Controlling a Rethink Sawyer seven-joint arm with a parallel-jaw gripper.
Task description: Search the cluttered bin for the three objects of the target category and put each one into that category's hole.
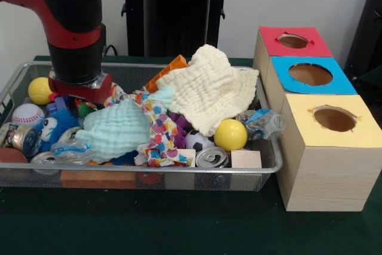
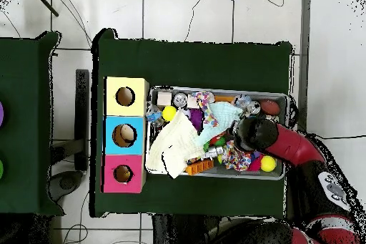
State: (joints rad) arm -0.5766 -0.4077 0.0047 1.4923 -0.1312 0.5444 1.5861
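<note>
Silver mesh bin (image 1: 270,168) sits mid-table beside the three holed boxes (image 1: 325,147); the gripper (image 1: 79,91) is sunk in clutter at its end farthest from them, whether open or closed I cannot tell. Lift slowly, since cloths (image 1: 206,91) may snag

Even, soft indoor light throughout, faint shadows under the bin (image 1: 262,168), small glints on can tops, slight overall softness.

The bin (image 1: 270,168) is viewed closely from across the table, facing the robot; overhead, the whole table (image 2: 193,55) is viewed from high up, half-turned; bin and boxes (image 2: 126,135) are shared.
</note>
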